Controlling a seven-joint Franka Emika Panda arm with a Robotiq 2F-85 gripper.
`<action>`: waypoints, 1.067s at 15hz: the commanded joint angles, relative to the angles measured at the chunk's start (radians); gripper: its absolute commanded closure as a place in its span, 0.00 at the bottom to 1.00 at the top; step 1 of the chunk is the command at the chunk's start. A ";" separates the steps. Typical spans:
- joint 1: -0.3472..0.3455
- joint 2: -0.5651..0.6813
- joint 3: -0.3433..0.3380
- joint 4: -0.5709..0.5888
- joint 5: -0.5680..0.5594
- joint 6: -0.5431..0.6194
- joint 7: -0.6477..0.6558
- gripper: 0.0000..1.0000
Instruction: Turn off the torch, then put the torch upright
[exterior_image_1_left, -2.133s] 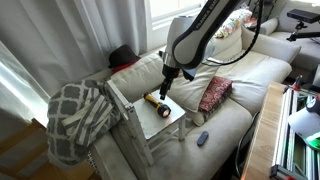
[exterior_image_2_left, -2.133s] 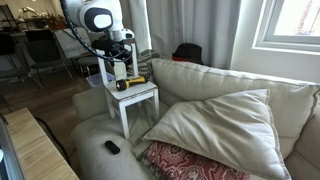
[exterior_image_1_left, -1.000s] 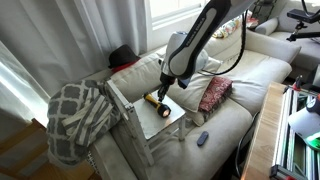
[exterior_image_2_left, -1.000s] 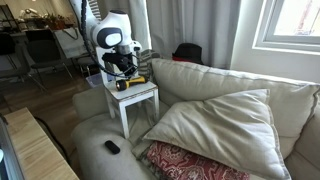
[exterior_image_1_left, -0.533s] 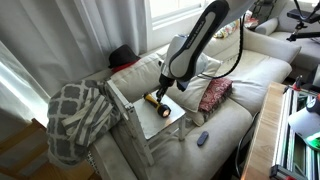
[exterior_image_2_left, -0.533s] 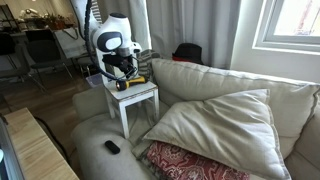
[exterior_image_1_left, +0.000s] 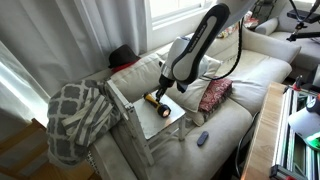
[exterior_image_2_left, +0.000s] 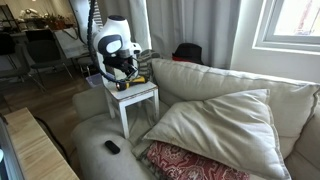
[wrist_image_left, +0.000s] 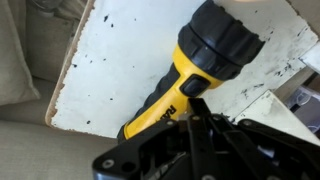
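Sofa cushions carry a small white chair (wrist_image_left: 105, 60), its seat speckled with dark flecks. Low over it hangs the claw (wrist_image_left: 197, 108), its dark fingers right at the yellow grip; they are closed on nothing. Just beneath the claw lies the torch (wrist_image_left: 200, 55) on its side, black head pointing away from it. I judge that an off-centre press on the switch could roll the torch off the chair onto the sofa (exterior_image_2_left: 220, 95)
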 joint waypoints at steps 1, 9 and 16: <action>-0.016 0.008 -0.002 -0.026 -0.052 0.040 0.044 1.00; -0.048 0.014 0.019 -0.042 -0.073 0.034 0.063 1.00; -0.016 0.047 0.006 -0.010 -0.068 0.035 0.090 1.00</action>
